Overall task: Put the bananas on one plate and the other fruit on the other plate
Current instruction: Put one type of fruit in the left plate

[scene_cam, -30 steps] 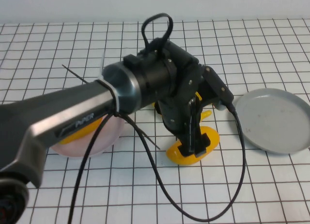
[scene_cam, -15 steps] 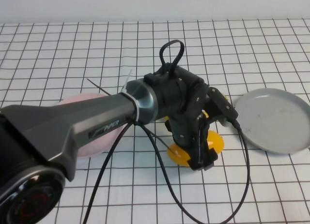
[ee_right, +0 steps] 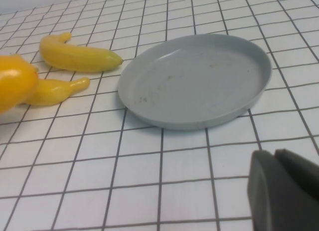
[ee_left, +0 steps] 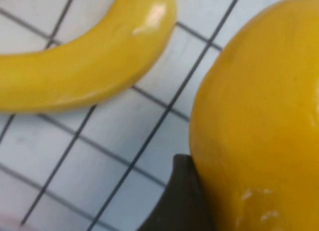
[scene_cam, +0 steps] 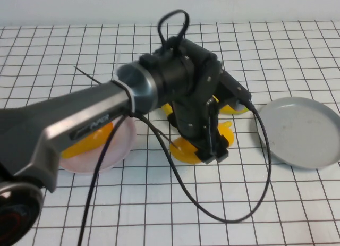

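Observation:
My left gripper is shut on one orange-yellow mango-like fruit at the table's middle, right of the pale pink plate. The left wrist view shows this fruit against a dark finger, with a banana beside it. The second such fruit lies on the pink plate. Two bananas lie on the table left of the empty grey plate; my arm mostly hides them in the high view. My right gripper is shut and empty, near the grey plate.
My left arm and its black cable stretch across the table's left and middle. The grey plate sits at the right edge. The table is a white cloth with a black grid.
My left gripper has shut on the orange-yellow fruit. The bananas and both plates have not moved.

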Available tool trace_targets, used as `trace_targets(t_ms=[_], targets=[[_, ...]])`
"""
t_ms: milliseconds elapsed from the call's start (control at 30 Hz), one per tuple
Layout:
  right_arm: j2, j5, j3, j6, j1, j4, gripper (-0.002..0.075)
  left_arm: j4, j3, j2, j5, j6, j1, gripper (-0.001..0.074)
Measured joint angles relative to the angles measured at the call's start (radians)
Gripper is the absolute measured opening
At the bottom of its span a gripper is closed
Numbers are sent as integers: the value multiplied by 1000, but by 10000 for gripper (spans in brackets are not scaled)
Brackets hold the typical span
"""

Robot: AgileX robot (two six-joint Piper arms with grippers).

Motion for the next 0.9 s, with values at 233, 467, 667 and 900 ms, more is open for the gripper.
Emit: trace_targets(t_ms=[233, 467, 667, 900], targets=[[0, 0, 0, 0, 0, 0, -18, 39, 40, -106, 46, -98, 173, 523], [0, 0, 0, 0, 0, 0, -18, 42, 183, -126, -26, -105, 308, 523], [0, 0, 0, 0, 0, 0, -18, 24, 252, -126, -141, -50, 340, 526], [0, 0, 0, 0, 0, 0, -18, 16, 254, -126, -172, -42, 369, 667]])
